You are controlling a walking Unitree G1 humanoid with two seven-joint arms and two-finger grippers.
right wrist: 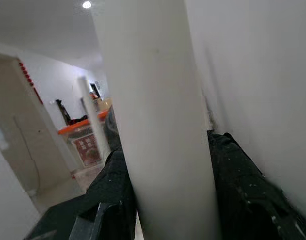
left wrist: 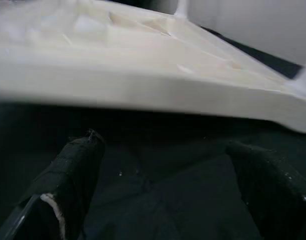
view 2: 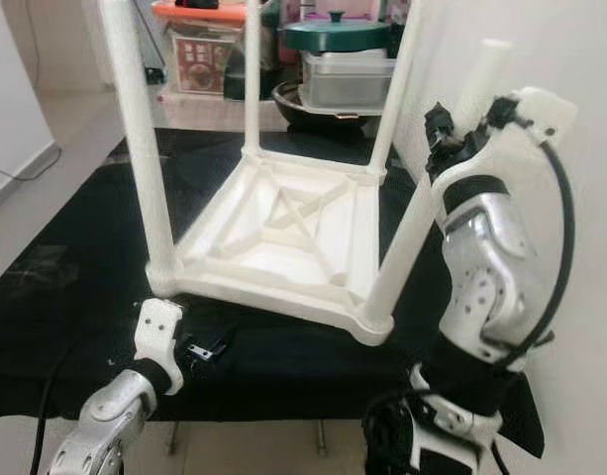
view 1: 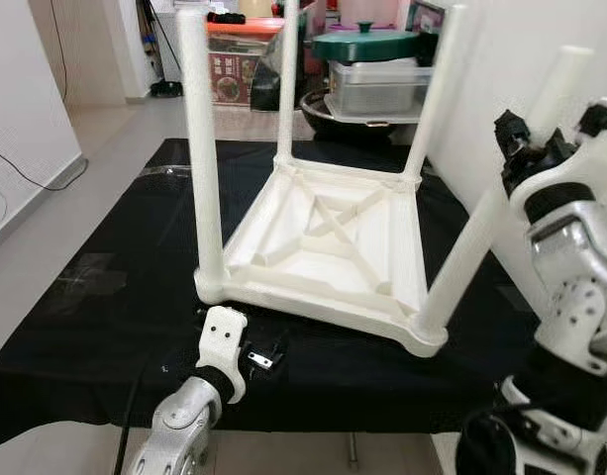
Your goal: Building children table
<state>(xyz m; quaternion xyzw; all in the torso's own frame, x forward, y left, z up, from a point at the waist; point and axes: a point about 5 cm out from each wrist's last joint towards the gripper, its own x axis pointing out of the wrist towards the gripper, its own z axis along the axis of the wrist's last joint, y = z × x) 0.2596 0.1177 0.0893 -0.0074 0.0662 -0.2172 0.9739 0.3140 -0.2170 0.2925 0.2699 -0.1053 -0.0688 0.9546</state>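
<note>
A white plastic children's table (view 1: 323, 247) lies upside down on a black mat (view 1: 105, 297), with its legs pointing up. My right gripper (view 1: 526, 148) is shut on the near right leg (view 1: 481, 233), high on its tilted shaft. In the right wrist view that leg (right wrist: 157, 125) fills the gap between the black fingers (right wrist: 237, 185). My left gripper (view 1: 255, 356) sits low on the mat just in front of the tabletop's near edge. It is open: its fingers (left wrist: 73, 170) stand wide apart with only black cloth between them, below the table's rim (left wrist: 143, 85).
A white wall (view 1: 521, 59) runs close along the right side, behind the held leg. At the back stand clear storage boxes (view 1: 377, 84), a green-lidded pot (view 1: 367, 42) and an orange-lidded bin (view 1: 239, 59). Bare floor (view 1: 46, 218) lies to the left of the mat.
</note>
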